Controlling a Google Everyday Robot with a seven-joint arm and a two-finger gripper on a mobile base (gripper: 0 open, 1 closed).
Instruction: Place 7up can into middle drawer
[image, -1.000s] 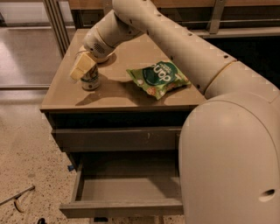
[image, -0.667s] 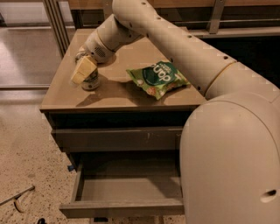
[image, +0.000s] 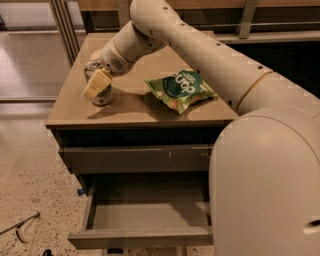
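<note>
The 7up can (image: 106, 95), silver-grey with green marks, stands upright at the left of the cabinet top (image: 130, 112). My gripper (image: 99, 88) is down over the can from above and its cream end covers the can's middle. The arm reaches in from the upper right. The middle drawer (image: 150, 216) is pulled open below the cabinet's front, with a flat grey interior that holds nothing and a plain front panel (image: 140, 238).
A green snack bag (image: 179, 89) lies on the cabinet top right of the can. A closed grey drawer front with pale scratches (image: 135, 159) sits above the open drawer. My large cream arm body (image: 265, 180) fills the right foreground. Speckled floor lies to the left.
My gripper has moved a little lower over the can. The can has shifted slightly to the front left; the bag and the drawer have not moved.
</note>
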